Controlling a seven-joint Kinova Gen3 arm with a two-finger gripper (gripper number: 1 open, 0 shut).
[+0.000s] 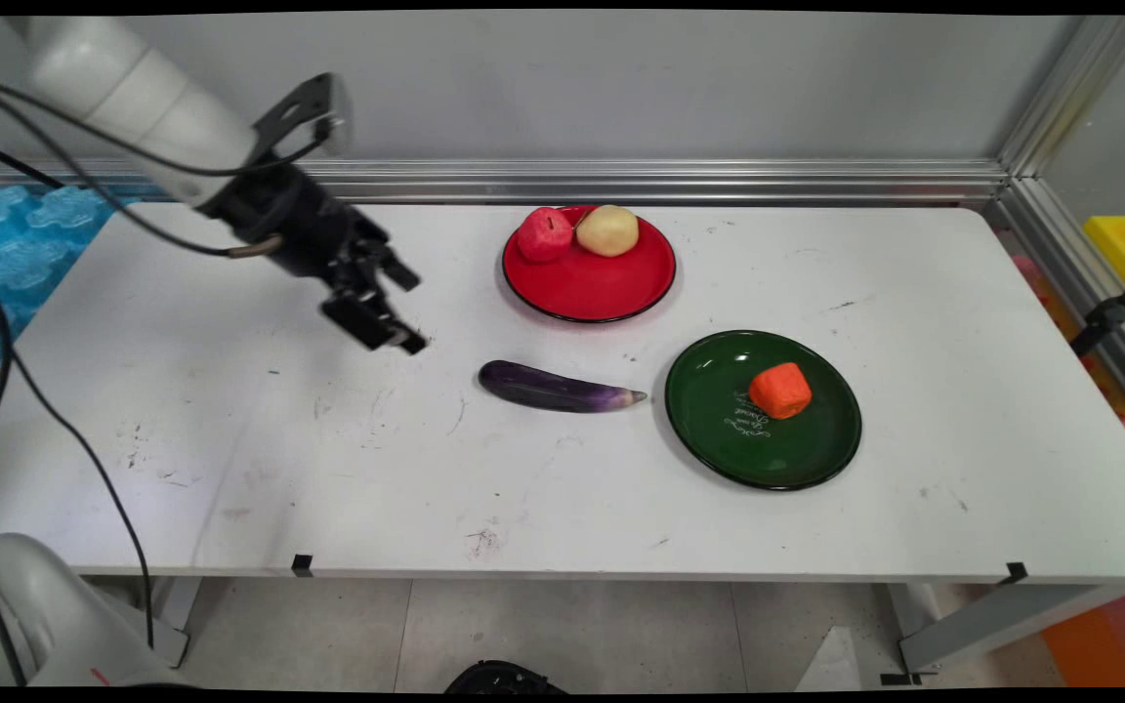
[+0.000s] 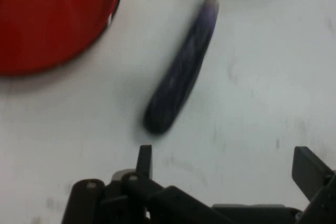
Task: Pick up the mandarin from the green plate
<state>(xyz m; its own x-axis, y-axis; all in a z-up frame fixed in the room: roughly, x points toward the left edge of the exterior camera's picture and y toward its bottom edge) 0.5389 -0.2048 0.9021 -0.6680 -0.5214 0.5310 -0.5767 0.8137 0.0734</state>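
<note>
My black gripper hangs above the table left of centre, open, with nothing between its fingers. In the hand view the gripper shows two fingertips wide apart at the bottom edge. Nearest to it is a purple eggplant, lying on its side on the white table to the gripper's right; the hand view shows the eggplant just ahead of the fingers. A red plate behind the eggplant carries a red apple and a yellowish potato. The red plate fills the hand view's upper left.
A dark green plate with an orange block-shaped fruit stands right of the eggplant. An aluminium rail runs along the table's back edge and another down its right side. Black cables hang at the left.
</note>
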